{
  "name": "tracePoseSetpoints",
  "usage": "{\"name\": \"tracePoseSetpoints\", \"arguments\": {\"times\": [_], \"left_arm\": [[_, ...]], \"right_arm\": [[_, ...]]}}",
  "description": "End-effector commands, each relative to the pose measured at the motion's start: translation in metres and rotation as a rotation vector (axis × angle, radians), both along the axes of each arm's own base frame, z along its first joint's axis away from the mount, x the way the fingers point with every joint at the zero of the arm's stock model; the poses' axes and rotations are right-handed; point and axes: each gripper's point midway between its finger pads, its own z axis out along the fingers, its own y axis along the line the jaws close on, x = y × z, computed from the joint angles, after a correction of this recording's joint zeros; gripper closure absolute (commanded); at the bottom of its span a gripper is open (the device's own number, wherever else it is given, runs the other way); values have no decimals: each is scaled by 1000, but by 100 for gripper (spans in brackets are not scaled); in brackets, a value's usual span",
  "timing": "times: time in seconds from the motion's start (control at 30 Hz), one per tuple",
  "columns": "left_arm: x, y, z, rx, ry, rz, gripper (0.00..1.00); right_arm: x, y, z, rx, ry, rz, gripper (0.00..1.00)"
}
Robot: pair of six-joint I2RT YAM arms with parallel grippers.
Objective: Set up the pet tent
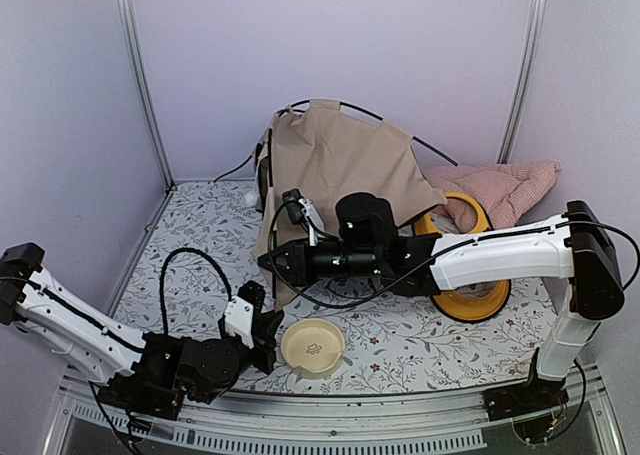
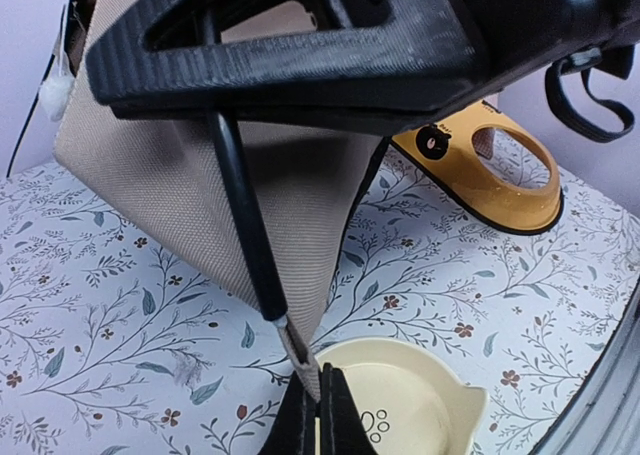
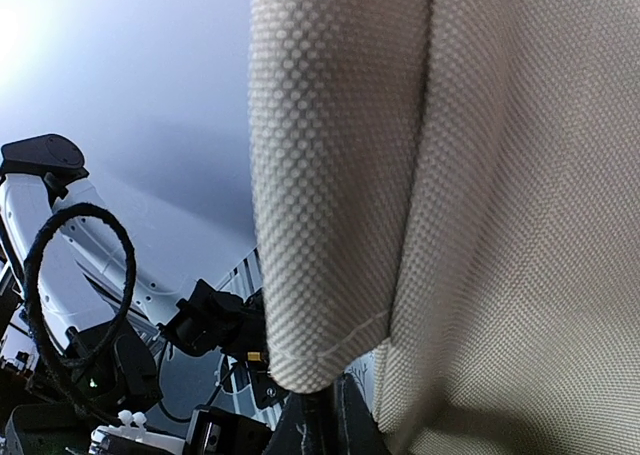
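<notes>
Beige tent stands half-raised at the back of the counter; the left end effector is closed, pinching its lower corner, and the right end effector is closed on its fabric edge.

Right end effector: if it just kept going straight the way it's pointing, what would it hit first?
The pet tent: its tan fabric hangs directly ahead of the shut right end effector, filling most of the wrist view. Whether they already touch is unclear.
</notes>
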Motion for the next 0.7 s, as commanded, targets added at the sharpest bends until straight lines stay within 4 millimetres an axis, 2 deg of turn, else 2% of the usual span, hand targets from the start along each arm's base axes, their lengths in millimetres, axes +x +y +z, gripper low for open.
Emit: {"name": "tracePoseSetpoints", "arguments": {"times": [0.0,0.13,0.67], "left_arm": [[-72,-25,-40,110,113,-356,100],[-72,-25,-40,109,112,-358,100],[-72,-28,-24,88,96,-365,100]], "right_arm": [[83,-38,90,236,-146,-348,100],[82,-37,90,232,-144,-342,100],[83,-34,65,189,-114,-338,100]]}}
